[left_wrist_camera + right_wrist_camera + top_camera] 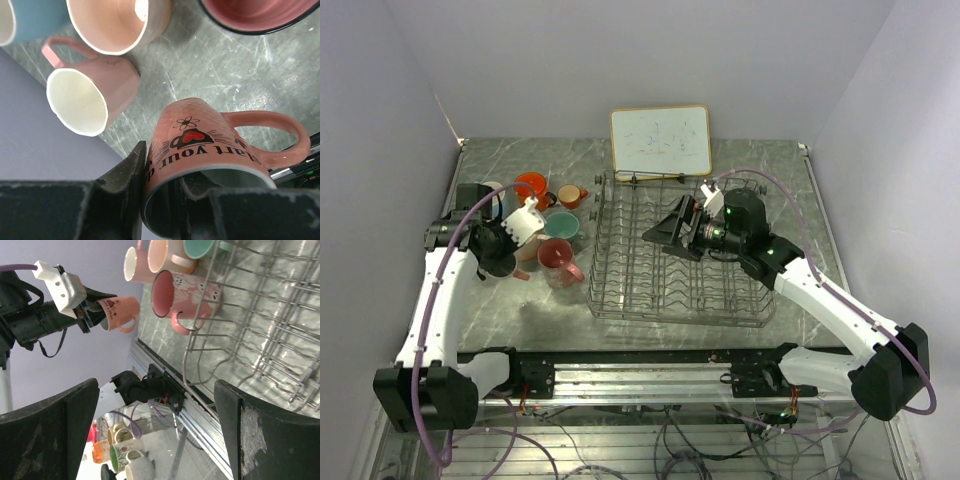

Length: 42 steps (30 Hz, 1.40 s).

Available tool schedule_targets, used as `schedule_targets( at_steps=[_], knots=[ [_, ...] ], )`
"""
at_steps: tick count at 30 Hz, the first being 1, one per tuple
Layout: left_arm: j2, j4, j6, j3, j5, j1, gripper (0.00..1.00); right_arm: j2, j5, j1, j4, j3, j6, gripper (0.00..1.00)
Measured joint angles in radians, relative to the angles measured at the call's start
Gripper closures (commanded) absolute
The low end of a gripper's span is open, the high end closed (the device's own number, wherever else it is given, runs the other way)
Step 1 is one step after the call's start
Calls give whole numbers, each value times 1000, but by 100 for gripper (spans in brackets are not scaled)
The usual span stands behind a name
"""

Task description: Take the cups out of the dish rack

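A peach mug point(210, 135) with a heart and black lettering hangs tilted over the marble table; my left gripper point(160, 195) is shut on its rim, one finger inside and one outside. From above, that gripper point(503, 252) sits at the table's left with the peach mug point(527, 252) among the other cups: orange point(530, 187), small orange point(572, 195), mint green point(560, 225), pink point(558, 260). The grey wire dish rack point(680, 260) fills the middle, and I see no cup among its tines. My right gripper point(665, 232) hovers over the rack, open point(155, 435) and holding nothing.
A white framed board point(660, 140) leans at the back behind the rack. A pink cup with a cream inside point(95, 95) stands upright close to the held mug. A light blue cup point(30, 15) stands by the left wall. The metal rail point(640, 375) runs along the near edge.
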Motion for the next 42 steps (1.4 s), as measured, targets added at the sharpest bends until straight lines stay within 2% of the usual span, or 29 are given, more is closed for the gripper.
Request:
schedule_targets(
  at_steps=[8, 13, 23, 31, 32, 34, 36, 42],
  knots=[
    [49, 97, -8, -133, 28, 37, 93, -7, 108, -8, -147, 26, -85, 0],
    [151, 187, -31, -196, 32, 37, 93, -42, 156, -21, -201, 34, -119, 0],
    [268, 266, -34, -210, 97, 37, 93, -68, 190, -40, -261, 34, -143, 0],
    [303, 304, -31, -243, 106, 43, 92, -73, 227, -66, -325, 38, -171, 0],
    [305, 305, -31, -245, 107, 44, 88, -73, 229, -68, -333, 41, -174, 0],
    [309, 307, -30, -245, 108, 48, 69, -73, 234, -72, -344, 48, -179, 0],
    [309, 307, -30, -245, 109, 53, 55, -73, 239, -77, -349, 51, -187, 0],
    [272, 301, -18, -244, 113, 77, 29, -72, 252, -86, -378, 80, -202, 0]
  ],
)
